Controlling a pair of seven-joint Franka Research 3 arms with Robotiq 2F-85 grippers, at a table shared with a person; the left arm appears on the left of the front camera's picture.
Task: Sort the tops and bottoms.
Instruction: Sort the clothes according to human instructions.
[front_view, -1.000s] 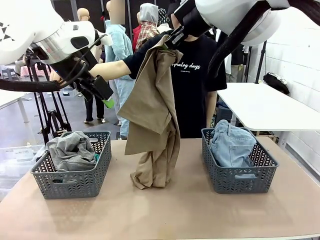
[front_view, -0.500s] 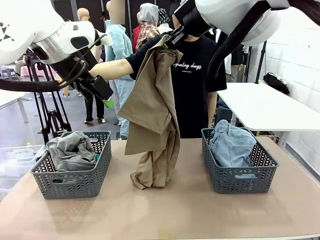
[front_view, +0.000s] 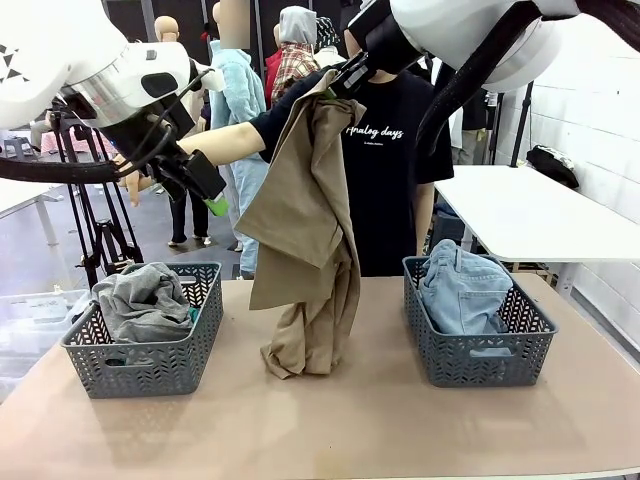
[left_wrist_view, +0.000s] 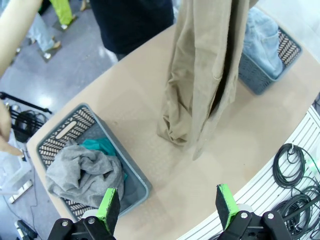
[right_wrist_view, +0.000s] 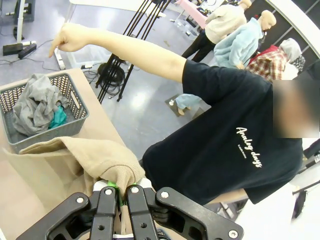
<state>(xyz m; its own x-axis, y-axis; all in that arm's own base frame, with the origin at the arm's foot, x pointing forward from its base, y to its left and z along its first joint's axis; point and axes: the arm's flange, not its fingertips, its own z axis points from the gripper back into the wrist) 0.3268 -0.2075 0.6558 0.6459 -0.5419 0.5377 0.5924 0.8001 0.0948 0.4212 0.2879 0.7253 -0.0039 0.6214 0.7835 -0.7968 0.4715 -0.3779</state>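
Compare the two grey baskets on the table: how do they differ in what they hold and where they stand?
The left basket holds a heather grey garment with a teal green garment under it; the right basket holds light blue denim shorts. The left basket stands by the table's left edge, the right basket toward the right edge, with the hanging tan khaki garment between them. Both are the same grey patterned plastic style, upright on the table.

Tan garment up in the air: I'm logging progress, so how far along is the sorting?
Done: the grey top and the teal top lie in the left basket; the denim shorts sit in the right basket. In hand: the right gripper is shut on the tan top, which hangs with its lower end bunched on the table. The person's hand points toward the left basket. Left: dropping it there. The left gripper hovers open.
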